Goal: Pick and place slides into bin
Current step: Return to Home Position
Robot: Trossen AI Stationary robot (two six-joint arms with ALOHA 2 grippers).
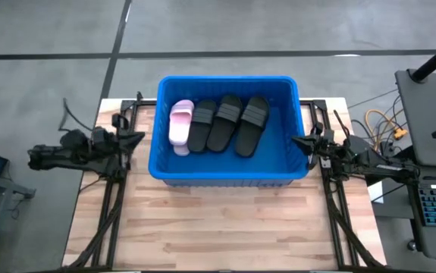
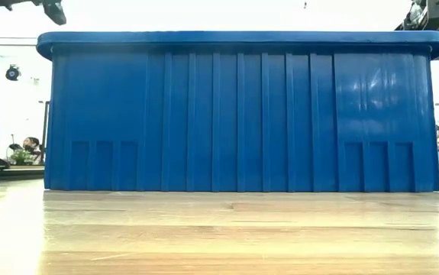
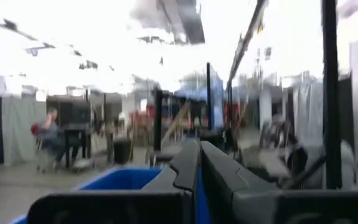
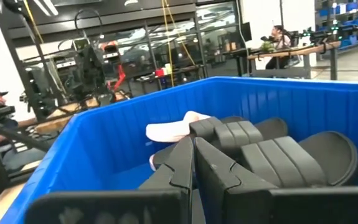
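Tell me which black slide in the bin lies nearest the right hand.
The black slide at the row's right end, closest to the right hand; the other two black slides lie between it and the pink one.

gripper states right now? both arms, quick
Left gripper: shut, holding nothing, just outside the bin.
Right gripper: shut, holding nothing, at the bin's opposite side.

Both arms are raised at opposite sides, left gripper (image 1: 139, 137) and right gripper (image 1: 296, 140) pointing inward, fingers (image 3: 183, 165) pressed together.
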